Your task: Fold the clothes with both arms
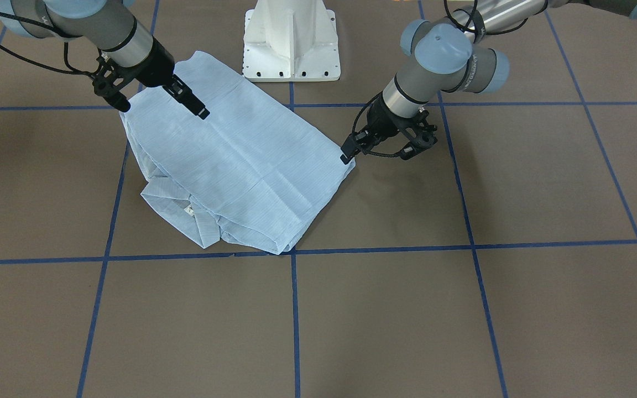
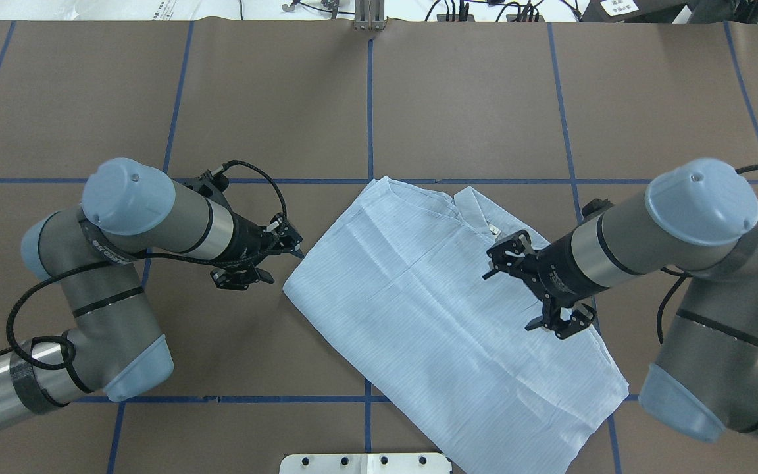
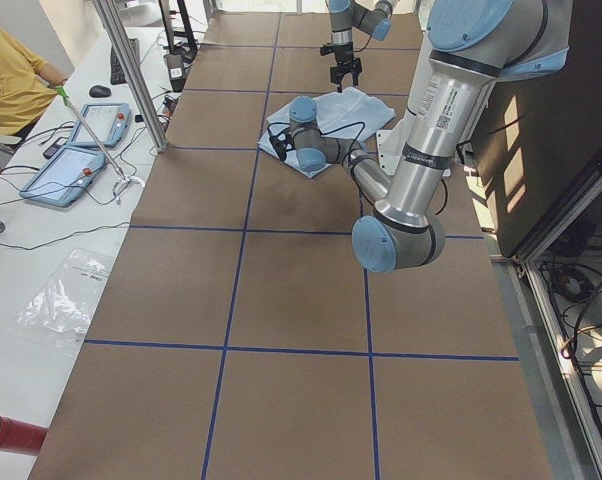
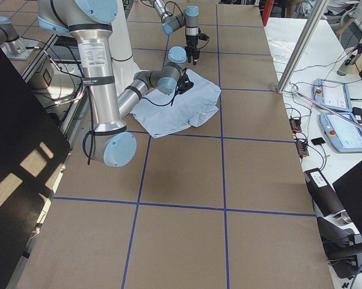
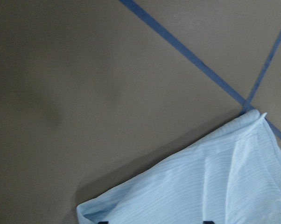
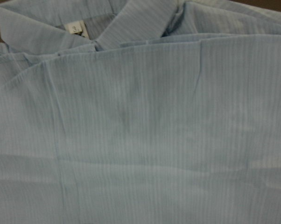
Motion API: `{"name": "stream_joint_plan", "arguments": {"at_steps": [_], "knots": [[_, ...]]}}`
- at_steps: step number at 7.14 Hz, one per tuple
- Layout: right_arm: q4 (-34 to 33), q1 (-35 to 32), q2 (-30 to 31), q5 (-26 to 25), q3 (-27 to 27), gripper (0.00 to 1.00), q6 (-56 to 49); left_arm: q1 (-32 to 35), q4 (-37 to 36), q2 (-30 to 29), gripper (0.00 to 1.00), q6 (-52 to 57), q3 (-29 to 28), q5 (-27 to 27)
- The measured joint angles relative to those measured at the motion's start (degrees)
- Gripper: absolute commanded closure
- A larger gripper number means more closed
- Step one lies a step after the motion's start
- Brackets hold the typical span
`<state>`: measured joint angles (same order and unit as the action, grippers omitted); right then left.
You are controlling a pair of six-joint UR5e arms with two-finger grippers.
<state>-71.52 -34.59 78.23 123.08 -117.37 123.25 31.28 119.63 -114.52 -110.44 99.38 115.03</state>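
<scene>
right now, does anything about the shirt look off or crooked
Nothing looks damaged, but the shirt lies diagonally across the blue tape lines instead of square with them. Its collar pokes out from under the folded panel at the far end in the overhead view, so that edge is uneven.

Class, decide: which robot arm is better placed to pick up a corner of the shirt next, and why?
Probably the left. The left gripper is open right at a corner of the shirt. The right gripper hangs open over flat fabric near the collar, with no edge between its fingers.
</scene>
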Motion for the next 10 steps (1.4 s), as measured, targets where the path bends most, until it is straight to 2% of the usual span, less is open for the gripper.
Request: {"name": "stream_joint_plan", "arguments": {"at_steps": [1, 4, 5, 6, 7, 10], "knots": [[0.0, -1.4, -0.9, -0.6, 1.1, 0.00, -0.3, -2.0, -0.4, 0.1, 0.32, -0.3, -0.2, -1.5], [0.0, -2.7, -1.3, -3.4, 2.5, 0.00, -0.8, -4.7, -0.6, -0.2, 0.48, -0.5, -1.4, -4.7], [0.0, -2.7, -1.3, -3.9, 2.8, 0.00, -0.9, -4.9, -0.6, -0.3, 0.61, -0.4, -1.7, -5.5], [0.0, -2.8, -1.4, -4.1, 2.9, 0.00, -1.0, -4.9, -0.6, -0.6, 0.94, -0.4, -2.1, -7.1], [0.0, -2.8, -1.4, -4.1, 2.9, 0.00, -1.0, -4.9, -0.6, -0.7, 1.00, -0.3, -2.5, -8.6], [-0.1, -2.8, -1.4, -4.1, 3.1, 0.00, -0.9, -3.9, -0.7, -1.4, 1.00, 3.6, -4.2, -13.6]]}}
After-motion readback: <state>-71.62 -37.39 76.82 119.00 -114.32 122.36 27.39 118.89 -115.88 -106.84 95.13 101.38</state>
